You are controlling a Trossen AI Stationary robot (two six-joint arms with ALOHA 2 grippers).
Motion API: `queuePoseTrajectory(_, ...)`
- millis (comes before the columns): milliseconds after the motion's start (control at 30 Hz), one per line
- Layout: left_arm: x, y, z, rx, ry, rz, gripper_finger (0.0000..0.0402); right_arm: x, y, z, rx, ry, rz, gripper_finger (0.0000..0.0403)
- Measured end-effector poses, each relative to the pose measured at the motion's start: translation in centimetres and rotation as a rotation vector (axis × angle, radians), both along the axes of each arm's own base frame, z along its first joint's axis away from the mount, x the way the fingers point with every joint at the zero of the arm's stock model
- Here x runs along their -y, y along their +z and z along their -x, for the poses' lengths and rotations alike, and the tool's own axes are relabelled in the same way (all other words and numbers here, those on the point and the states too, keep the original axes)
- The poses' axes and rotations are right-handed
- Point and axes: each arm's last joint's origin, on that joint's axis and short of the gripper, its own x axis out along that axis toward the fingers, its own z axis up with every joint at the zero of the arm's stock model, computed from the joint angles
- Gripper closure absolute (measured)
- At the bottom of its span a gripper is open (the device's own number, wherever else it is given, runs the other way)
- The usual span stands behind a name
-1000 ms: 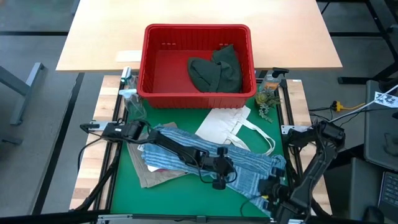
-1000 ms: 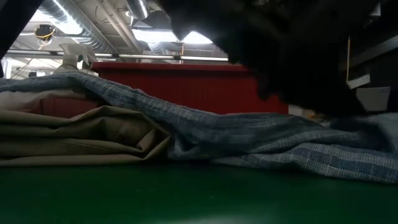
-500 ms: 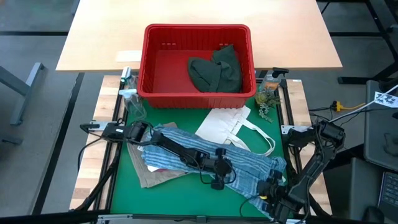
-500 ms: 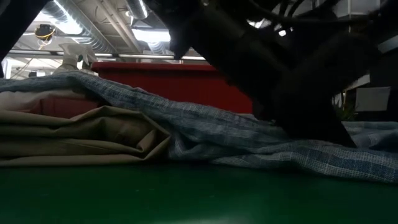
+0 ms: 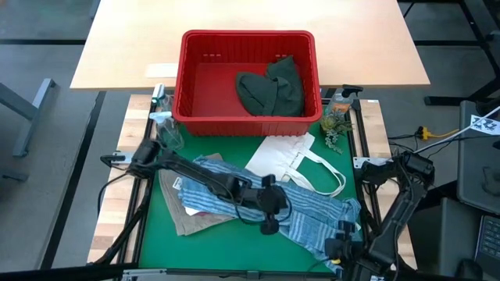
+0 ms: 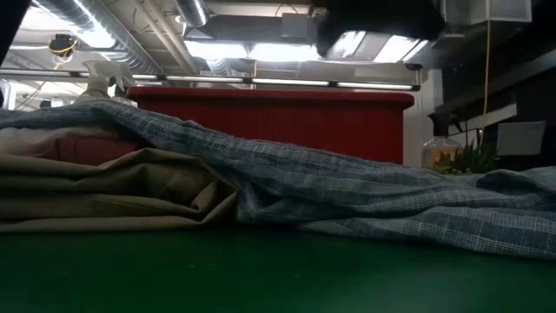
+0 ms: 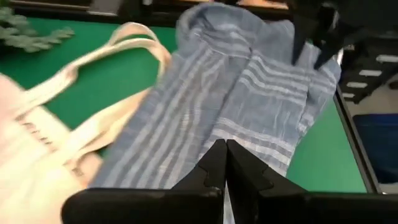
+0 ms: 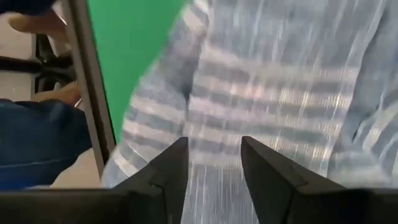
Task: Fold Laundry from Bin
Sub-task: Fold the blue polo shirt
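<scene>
Striped shirt (image 5: 308, 212): your current item. It lies spread and rumpled on the green mat (image 5: 156, 234) in front of the bin, not yet folded. Its long axis runs diagonally, from the mat's left side, nearer the bin, down to the front right corner, where one end drapes at the mat's edge.

Tan garment (image 5: 195, 222): partly under the shirt's left end, stacked in flat layers and squared off; you would judge it already folded.

Dark green garment (image 5: 273, 87): in the bin (image 5: 191, 78), heaped against its right wall. It has not been taken out.

Progress, as you can read it: more than two pieces out, those under the shirt folded, one left in the bin. Late stage.

Left gripper (image 5: 266, 225): over the shirt's middle, fingers pressed together. The left wrist view shows no cloth clearly caught between them.

Right gripper (image 5: 337, 251): at the shirt's front right end, fingers spread with striped cloth lying beyond the gap; you cannot tell that it grips anything.

White tote bag (image 5: 289, 160): flat between bin and shirt, handles toward the right; not laundry.
</scene>
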Motion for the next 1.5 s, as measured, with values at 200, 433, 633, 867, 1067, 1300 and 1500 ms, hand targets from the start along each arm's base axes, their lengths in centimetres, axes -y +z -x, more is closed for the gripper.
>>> queuePoseTrajectory(200, -0.4, 2.5, 2.0, -0.046, 0.004, -0.028, 0.0378, -0.1, 0.5, -0.3, 0.075, 0.036, 0.033, 0.0254)
queuePoseTrajectory(433, -0.4, 3.2, 4.7, -0.239, 0.01, 0.013, 0.0287, -0.1, 0.5, -0.4, 0.083, 0.074, 0.049, 0.0254)
queuePoseTrajectory(633, -0.6, 2.7, 6.9, -0.479, 0.138, 0.205, 0.0226, 0.0, 0.5, -0.4, 0.111, 0.088, 0.074, 0.0254)
queuePoseTrajectory(867, 0.5, 2.3, 6.3, -0.403, 0.189, 0.223, 0.0208, 0.0, 0.5, -0.4, 0.108, 0.128, 0.083, 0.0254)
queuePoseTrajectory(1067, 1.2, 2.1, 5.5, -0.324, 0.191, 0.223, 0.0207, -0.4, 0.5, -0.2, 0.007, 0.141, -0.01, 0.0254)
queuePoseTrajectory(1300, 1.9, 1.7, 5.5, -0.318, 0.188, 0.206, 0.0207, -1.8, 0.8, -0.7, 0.023, 0.133, -0.193, 0.0254)
queuePoseTrajectory(1500, 2.0, 1.7, 5.5, -0.311, 0.193, 0.198, 0.0207, -2.1, 0.9, -0.8, 0.034, 0.135, -0.223, 0.0254)
